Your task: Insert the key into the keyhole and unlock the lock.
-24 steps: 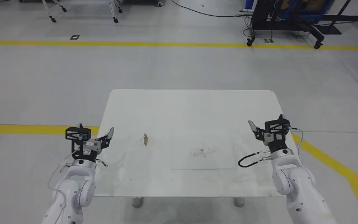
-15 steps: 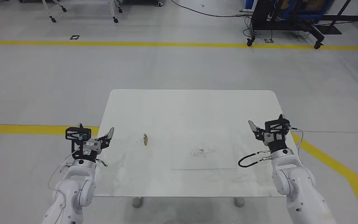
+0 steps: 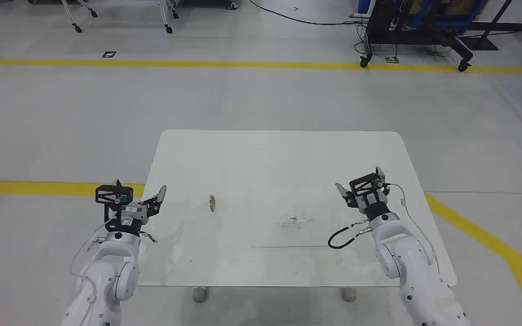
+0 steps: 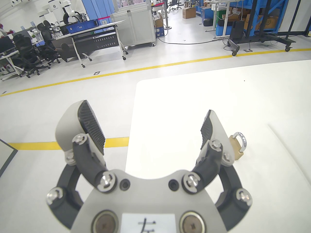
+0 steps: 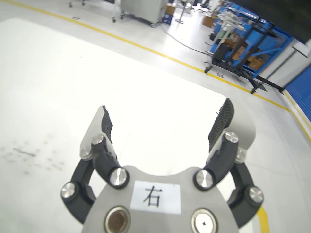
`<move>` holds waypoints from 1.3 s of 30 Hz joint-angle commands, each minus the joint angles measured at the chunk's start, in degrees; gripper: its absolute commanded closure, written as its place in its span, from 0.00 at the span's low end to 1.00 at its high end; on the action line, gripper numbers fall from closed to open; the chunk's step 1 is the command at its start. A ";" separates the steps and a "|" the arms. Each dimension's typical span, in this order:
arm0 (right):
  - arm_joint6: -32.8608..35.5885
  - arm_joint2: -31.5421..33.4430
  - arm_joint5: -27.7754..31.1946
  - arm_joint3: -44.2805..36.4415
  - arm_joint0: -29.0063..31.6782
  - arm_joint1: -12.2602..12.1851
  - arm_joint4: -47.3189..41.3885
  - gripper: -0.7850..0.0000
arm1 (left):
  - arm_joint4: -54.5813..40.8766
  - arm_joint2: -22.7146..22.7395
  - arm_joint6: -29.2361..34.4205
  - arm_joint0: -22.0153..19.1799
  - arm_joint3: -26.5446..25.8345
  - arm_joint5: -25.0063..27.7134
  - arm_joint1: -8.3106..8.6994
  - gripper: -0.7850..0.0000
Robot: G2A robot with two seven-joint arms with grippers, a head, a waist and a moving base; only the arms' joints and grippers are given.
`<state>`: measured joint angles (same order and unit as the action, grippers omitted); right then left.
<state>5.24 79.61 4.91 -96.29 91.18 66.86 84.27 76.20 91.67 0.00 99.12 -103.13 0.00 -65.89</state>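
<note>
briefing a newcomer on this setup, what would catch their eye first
Probably the small brass padlock, a lone speck of colour on the wide white table, nearer the left hand than the right hand. Both hands are open and hold nothing, one at each side of the table. Faint grey scuff marks smudge the tabletop between the padlock and the right hand.

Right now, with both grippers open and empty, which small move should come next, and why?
Probably keep swinging the right gripper left across the table toward the padlock. This gripper is open, holds nothing, and the padlock sits on the table some way to its left. The left gripper is open too, and much nearer the padlock, but it is keeping still.
</note>
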 commanded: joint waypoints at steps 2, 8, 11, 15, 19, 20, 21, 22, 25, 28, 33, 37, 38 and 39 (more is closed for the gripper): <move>0.07 -3.69 3.91 3.81 -3.27 0.51 -3.48 0.00 | 0.00 0.00 0.00 0.00 0.00 0.00 0.00 0.00; -0.01 -3.77 4.11 4.10 -3.54 0.54 -3.68 0.00 | 0.00 0.00 0.00 0.00 0.00 0.00 0.00 0.00; -0.01 -3.77 4.11 4.10 -3.54 0.54 -3.68 0.00 | 0.00 0.00 0.00 0.00 0.00 0.00 0.00 0.00; -1.18 -4.17 19.87 9.56 -6.10 0.41 -14.01 0.00 | 0.00 0.00 0.00 0.00 0.00 0.00 0.00 0.00; -2.37 -5.33 36.52 16.12 -11.14 -0.14 -14.51 0.00 | 0.00 0.00 0.00 0.00 0.00 0.00 0.00 0.00; -2.25 -5.95 38.69 17.58 -12.17 -0.26 -12.58 0.00 | 0.00 0.00 0.00 0.00 0.00 0.00 0.00 0.00; -1.98 -6.69 40.30 18.86 -13.31 -0.31 -10.94 0.00 | 0.00 0.00 0.00 0.00 0.00 0.00 0.00 0.00; -2.22 -7.48 41.98 19.82 -14.41 -0.33 -9.48 0.00 | 0.00 0.00 0.00 0.00 0.00 0.00 0.00 0.00; -4.10 -9.25 46.80 22.73 -17.11 -0.48 -5.78 0.02 | 0.00 0.00 0.00 0.00 0.00 0.00 0.00 0.00; -5.68 -10.41 48.52 24.84 -19.01 -0.66 -1.84 0.05 | 0.00 0.00 0.00 0.00 0.00 0.00 0.00 0.00; -8.88 -13.00 49.38 26.04 -20.75 -0.74 3.47 0.15 | 0.00 0.00 0.00 0.00 0.00 0.00 0.00 0.00; -10.86 -15.25 49.32 26.38 -21.73 -0.76 7.54 0.21 | 0.00 0.00 0.00 0.00 0.00 0.00 0.00 0.00; -11.03 -15.67 48.95 26.65 -21.97 -0.79 8.63 0.31 | 0.00 0.00 0.00 0.00 0.00 0.00 0.00 0.00; -11.20 -16.04 48.40 26.92 -22.18 -0.79 9.44 0.40 | 0.00 0.00 0.00 0.00 0.00 0.00 0.00 0.00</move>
<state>-5.86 63.84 53.77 -69.61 69.17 66.08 92.98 76.20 91.67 0.00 99.12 -103.13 0.00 -65.89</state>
